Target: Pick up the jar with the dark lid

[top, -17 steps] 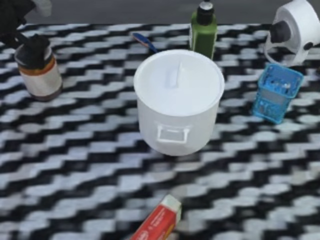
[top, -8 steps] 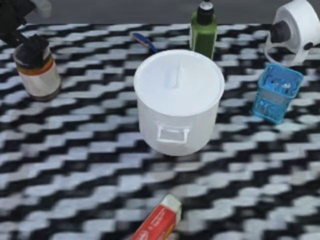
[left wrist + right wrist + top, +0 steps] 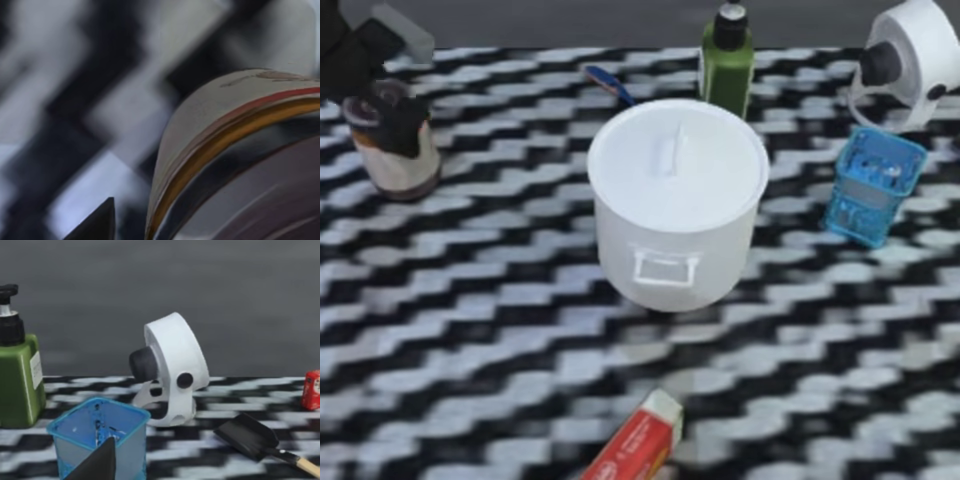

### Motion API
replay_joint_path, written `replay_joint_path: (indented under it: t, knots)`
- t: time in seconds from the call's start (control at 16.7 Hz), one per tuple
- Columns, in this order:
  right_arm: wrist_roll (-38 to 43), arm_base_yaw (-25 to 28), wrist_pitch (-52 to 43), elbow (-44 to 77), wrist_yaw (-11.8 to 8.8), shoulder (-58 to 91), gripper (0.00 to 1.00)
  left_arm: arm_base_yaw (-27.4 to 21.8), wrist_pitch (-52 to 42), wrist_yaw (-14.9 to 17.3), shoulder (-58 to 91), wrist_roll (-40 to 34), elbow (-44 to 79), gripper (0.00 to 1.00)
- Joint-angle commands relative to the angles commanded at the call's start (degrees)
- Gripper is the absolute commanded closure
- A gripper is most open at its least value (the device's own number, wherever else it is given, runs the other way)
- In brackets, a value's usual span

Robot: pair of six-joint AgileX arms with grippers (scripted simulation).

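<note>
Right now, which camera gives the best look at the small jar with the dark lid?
The top view: the small white-labelled jar with the dark lid stands whole at the table's far left, the left gripper over its lid. The left wrist view shows only its orange band and lid edge, very close. The right wrist view misses it.

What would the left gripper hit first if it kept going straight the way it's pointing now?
Most likely the jar with the dark lid. In the top view the left gripper sits over its lid at the table's far left, and the left wrist view shows the jar's lid and orange band at its lower right. Whether they already touch is unclear.
</note>
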Motion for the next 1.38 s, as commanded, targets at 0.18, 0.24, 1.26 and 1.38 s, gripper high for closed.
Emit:
replay_joint_path:
  t: [0.18,0.24,1.26,1.38]
  knots:
    - [0.0,0.0,0.0,0.0,0.0,0.0,0.0,-0.06,0.98,0.0,0.2,-0.05,-0.95,0.0]
    - [0.0,0.0,0.0,0.0,0.0,0.0,0.0,-0.06,0.98,0.0,0.2,-0.05,-0.95,0.0]
    - [0.0,0.0,0.0,0.0,0.0,0.0,0.0,-0.06,0.98,0.0,0.2,-0.05,-0.95,1.0]
    - [0.0,0.0,0.0,0.0,0.0,0.0,0.0,-0.06,0.98,0.0,0.2,-0.05,-0.95,1.0]
